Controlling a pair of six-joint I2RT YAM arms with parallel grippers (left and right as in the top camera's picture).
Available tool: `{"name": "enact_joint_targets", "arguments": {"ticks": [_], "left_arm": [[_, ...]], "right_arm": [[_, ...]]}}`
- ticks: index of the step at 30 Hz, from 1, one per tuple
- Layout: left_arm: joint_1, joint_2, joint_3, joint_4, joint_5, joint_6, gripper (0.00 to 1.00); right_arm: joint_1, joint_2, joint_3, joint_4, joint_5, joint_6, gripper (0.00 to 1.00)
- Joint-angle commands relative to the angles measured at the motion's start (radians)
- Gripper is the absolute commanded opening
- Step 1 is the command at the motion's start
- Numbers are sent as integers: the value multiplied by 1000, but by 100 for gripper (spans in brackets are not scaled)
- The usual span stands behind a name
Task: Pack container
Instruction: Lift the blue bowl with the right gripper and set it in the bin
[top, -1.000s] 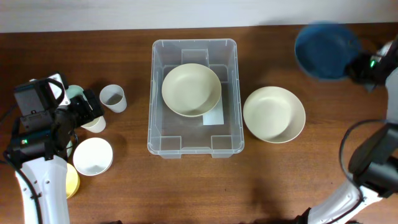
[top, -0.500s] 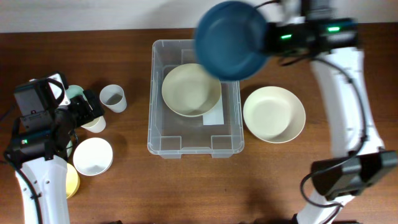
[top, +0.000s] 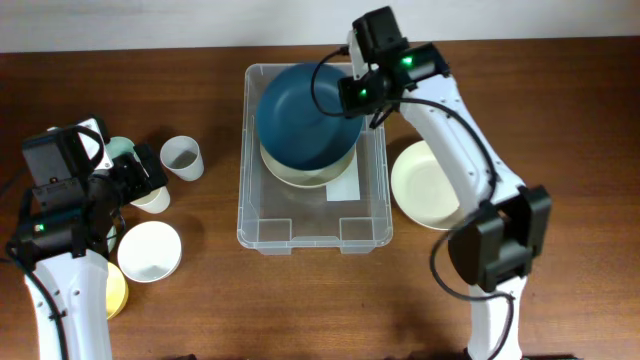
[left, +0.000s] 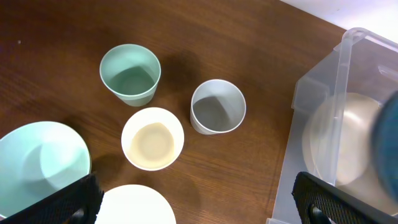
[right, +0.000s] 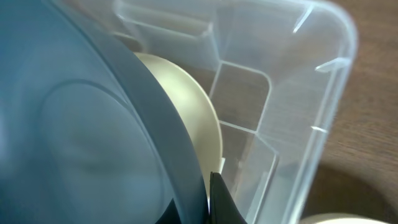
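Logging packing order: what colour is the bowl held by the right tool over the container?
Dark blue bowl; the overhead view shows it best.

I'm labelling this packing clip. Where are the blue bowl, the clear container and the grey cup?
blue bowl (top: 298, 118), overhead view, middle of the bowl.
container (top: 242, 190), overhead view, left wall.
grey cup (left: 217, 111), left wrist view, inner bottom.

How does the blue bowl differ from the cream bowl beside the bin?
Colour: the blue bowl is dark blue, the cream bowl pale. Support: the right hand grips the blue bowl by its rim; the cream bowl rests on the table. Place: blue bowl above the container, cream bowl beside it. Both are round.
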Motion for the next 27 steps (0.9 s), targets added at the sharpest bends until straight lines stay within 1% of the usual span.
{"name": "enact_joint_targets", "arguments": {"ticks": [1, 2, 3, 4, 5, 9, 11, 15, 17, 18, 20, 22, 24, 27], "left_arm": [[3, 0, 25, -1, 14, -9, 100], [3, 0, 25, -1, 14, -9, 100], [3, 0, 25, -1, 14, -9, 100], [3, 0, 25, -1, 14, -9, 100], [3, 0, 25, -1, 14, -9, 100], [3, 0, 25, -1, 14, -9, 100], [3, 0, 25, -1, 14, -9, 100], [3, 0, 25, 0, 14, -9, 100], [3, 0, 25, 0, 14, -9, 100], [3, 0, 25, 0, 14, -9, 100], [3, 0, 25, 0, 14, -9, 100], [3, 0, 25, 0, 14, -9, 100], [3, 0, 25, 0, 14, -9, 100], [3, 0, 25, 0, 14, -9, 100]], "right_arm": [[-1, 6, 13, 14, 12, -1, 6], [-1, 7, 13, 19, 12, -1, 9], [-1, 7, 14, 24, 12, -2, 15], [-1, 5, 14, 30, 12, -2, 30], [-1, 1, 16, 31, 12, -2, 33], [-9, -32, 32, 19, 16, -20, 35], [-23, -62, 59, -9, 64, -15, 34], [-89, -151, 127, -76, 209, 81, 36], [-145, -202, 148, -106, 231, 122, 38], [-180, -229, 152, -118, 230, 144, 39], [-265, -278, 152, -152, 229, 205, 47], [-381, -318, 152, -212, 208, 277, 52], [-467, -332, 152, -259, 156, 296, 56], [-626, -333, 150, -371, -8, 296, 59]]}}
